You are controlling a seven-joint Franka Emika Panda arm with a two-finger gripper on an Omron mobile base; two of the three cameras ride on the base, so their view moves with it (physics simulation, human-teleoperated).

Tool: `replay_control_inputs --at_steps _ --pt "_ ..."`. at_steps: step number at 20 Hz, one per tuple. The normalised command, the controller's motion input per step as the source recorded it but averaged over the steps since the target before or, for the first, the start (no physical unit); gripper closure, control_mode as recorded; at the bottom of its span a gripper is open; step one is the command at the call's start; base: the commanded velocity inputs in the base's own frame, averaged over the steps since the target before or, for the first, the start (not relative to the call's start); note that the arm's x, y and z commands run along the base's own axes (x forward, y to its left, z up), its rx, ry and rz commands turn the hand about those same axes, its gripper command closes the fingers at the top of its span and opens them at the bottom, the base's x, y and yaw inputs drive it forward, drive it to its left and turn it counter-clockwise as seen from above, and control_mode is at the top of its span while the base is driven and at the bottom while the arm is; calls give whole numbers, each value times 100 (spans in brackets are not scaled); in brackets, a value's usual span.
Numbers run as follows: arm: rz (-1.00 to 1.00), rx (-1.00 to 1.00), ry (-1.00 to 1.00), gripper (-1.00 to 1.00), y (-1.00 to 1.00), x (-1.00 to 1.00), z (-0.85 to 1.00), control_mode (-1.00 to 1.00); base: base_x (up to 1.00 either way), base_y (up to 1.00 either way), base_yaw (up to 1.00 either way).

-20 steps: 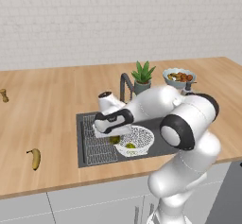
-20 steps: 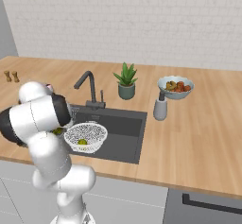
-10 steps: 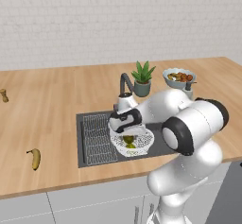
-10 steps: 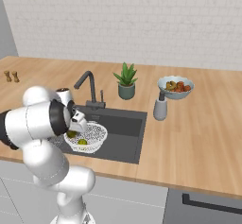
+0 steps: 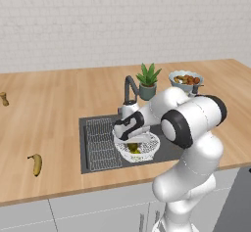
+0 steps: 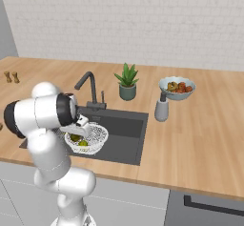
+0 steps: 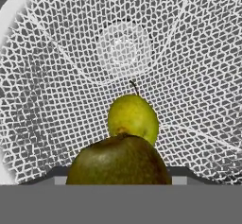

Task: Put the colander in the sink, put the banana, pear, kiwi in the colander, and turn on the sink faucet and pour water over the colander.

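Yellow banana point(image 5: 35, 164) lengthwise near-to-far on counter; gripper clamped around kiwi point(image 7: 118, 161) above pear point(image 7: 133, 118).

The sink point(image 5: 100, 148) is set into the desk point(image 5: 59, 104), with the sink faucet point(image 5: 129, 86) at its far edge. The colander point(image 5: 147, 148) sits in the sink, right of the wire rack point(image 5: 100, 143). The pear point(image 7: 133, 116) lies in the colander, the kiwi held in the gripper above it. The banana point(image 5: 36, 163) lies on the desk well left of the sink. A potted plant point(image 5: 147, 81) stands just right of the faucet, a fruit bowl point(image 5: 185, 81) further right.
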Motion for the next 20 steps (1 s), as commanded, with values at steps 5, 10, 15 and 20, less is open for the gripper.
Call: replay_control_inputs --at_steps 5,10,15,20 --pt "0 0 0 100 0 5 -24 -100 0 0 0" --pt "0 0 0 100 0 3 -30 -100 0 0 0" --pt "1 0 0 100 0 6 -12 -100 0 0 0" --pt "0 0 0 -100 0 0 0 -100 0 0 0"
